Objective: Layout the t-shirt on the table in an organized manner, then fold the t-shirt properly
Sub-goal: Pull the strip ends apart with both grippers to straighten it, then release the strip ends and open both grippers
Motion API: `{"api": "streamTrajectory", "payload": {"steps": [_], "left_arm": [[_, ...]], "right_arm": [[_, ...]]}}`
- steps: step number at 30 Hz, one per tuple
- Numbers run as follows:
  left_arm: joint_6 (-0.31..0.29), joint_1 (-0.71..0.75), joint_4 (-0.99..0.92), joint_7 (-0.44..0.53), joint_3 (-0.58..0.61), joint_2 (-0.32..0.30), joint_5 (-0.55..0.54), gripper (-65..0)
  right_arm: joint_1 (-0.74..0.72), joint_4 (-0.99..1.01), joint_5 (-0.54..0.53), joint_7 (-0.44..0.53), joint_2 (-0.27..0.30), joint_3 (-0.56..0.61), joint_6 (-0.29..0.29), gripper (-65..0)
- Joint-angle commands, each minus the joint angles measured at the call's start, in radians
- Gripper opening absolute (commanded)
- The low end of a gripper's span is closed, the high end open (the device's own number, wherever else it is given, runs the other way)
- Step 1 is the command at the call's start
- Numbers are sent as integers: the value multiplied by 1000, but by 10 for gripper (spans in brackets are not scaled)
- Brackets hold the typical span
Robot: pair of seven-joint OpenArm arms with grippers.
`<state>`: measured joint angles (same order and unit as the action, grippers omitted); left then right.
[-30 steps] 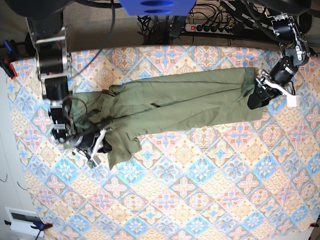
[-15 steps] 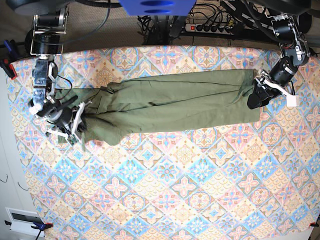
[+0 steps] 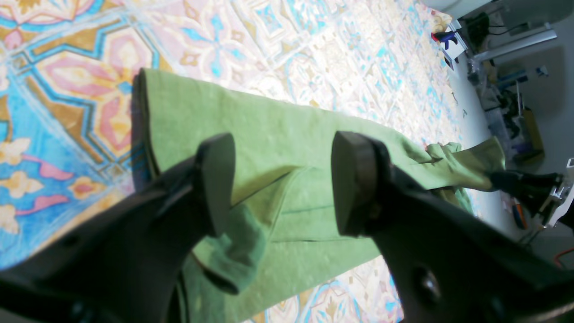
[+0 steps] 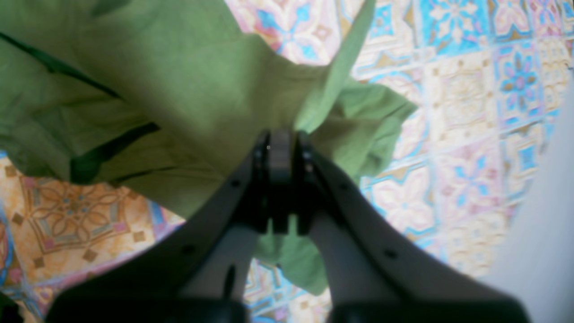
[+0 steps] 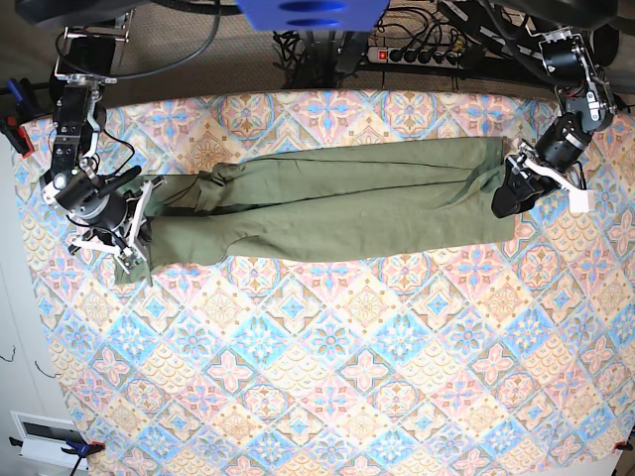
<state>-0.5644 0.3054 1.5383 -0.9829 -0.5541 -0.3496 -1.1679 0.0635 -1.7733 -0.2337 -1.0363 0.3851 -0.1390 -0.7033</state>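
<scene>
Currently in the layout step: the t-shirt [image 5: 327, 203] lies as a long, rumpled band across the far half of the desk [image 5: 367, 397], stretched between the two arms, not yet spread flat. No fold attempted.

Right end effector [image 4: 280, 148]: jaws pressed together on a bunched pinch of the green cloth at one end of the garment; fabric hangs in loose pleats around the fingers. In the base view this end effector [image 5: 111, 223] sits at the band's left end, near the desk edge.

Left end effector [image 3: 282, 179]: jaws clearly apart, nothing between them, poised well above the opposite end of the shirt, where the cloth lies doubled over itself with a small curled flap under one finger. In the base view it [image 5: 516, 193] is at the band's right end.

Judgement: shirt is pulled long but still collapsed in width; sleeves and hem cannot be told apart.

Next move, as I judge it: left end effector closes on its end, then both ends get shaken or drawn apart sideways to open the body out flat before any fold. Risk: grabbing several layers at once
</scene>
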Motion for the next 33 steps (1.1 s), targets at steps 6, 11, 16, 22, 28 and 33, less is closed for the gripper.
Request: {"api": "streamTrajectory", "payload": {"steps": [6,11,16,22,28,33], "left_arm": [[-9,-4,18,19,-8,-27,-25,-328],[-9,1,18,19,-8,-81,-30,-328],[-9,4,15,19,-8,-150,-19,-323],[-9,-4,15,19,-1,-179,116,-322],[-9,-71,-81,-34,102,-179,191,-306],[-9,-140,-197,-81,105,-174,187,-229]], "right_arm": [[-24,137,36,6,18,-9,5,-557],[-18,118,118,9,18,-23,5,-418],[8,-26,118,7,13,-132,5,-403],[68,-136,116,11,5,-161,5,-403],[69,-141,116,14,-42,-161,5,-403],[69,-142,116,14,-50,-161,5,-403]]}}
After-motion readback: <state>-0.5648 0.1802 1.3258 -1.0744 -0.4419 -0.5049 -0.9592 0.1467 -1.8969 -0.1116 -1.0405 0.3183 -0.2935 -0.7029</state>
